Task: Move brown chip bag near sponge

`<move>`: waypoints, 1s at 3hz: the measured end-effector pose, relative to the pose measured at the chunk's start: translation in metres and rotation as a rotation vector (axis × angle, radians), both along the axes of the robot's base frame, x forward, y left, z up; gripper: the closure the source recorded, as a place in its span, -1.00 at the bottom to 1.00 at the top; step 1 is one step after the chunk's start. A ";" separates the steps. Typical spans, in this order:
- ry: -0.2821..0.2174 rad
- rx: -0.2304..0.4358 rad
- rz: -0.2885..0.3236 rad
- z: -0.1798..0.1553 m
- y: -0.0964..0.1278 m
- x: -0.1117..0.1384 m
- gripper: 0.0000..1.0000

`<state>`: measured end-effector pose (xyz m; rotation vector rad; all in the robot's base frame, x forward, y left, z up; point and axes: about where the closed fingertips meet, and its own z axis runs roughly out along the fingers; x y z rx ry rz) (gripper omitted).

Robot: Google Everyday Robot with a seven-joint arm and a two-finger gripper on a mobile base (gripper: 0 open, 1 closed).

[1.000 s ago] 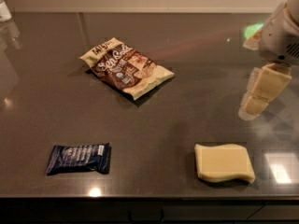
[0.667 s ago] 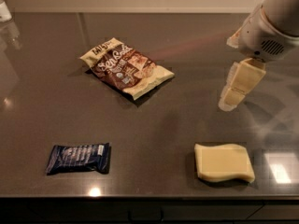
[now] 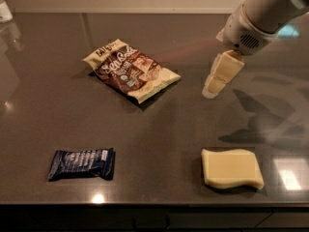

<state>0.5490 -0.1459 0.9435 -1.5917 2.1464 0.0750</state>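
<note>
The brown chip bag (image 3: 131, 69) lies flat on the dark table, left of centre and towards the back, with white lettering on its dark middle and cream ends. The sponge (image 3: 231, 168), a pale yellow slab with wavy edges, lies near the front right. My gripper (image 3: 214, 86) hangs from the white arm at the upper right, its cream fingers (image 3: 223, 71) pointing down-left. It is above the table, to the right of the bag and behind the sponge, holding nothing.
A dark blue wrapped bar (image 3: 82, 164) lies near the front left. A clear object (image 3: 5, 9) stands at the far back left corner. The table's front edge (image 3: 154, 206) runs along the bottom.
My arm and gripper have moved left, from the right edge towards the chip bag. The bag, the sponge and the blue bar have not moved.
</note>
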 end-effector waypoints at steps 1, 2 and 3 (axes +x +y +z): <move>-0.014 0.051 -0.003 -0.012 0.018 0.033 -1.00; -0.004 0.124 0.006 -0.032 0.037 0.063 -1.00; 0.032 0.171 0.039 -0.053 0.053 0.086 -1.00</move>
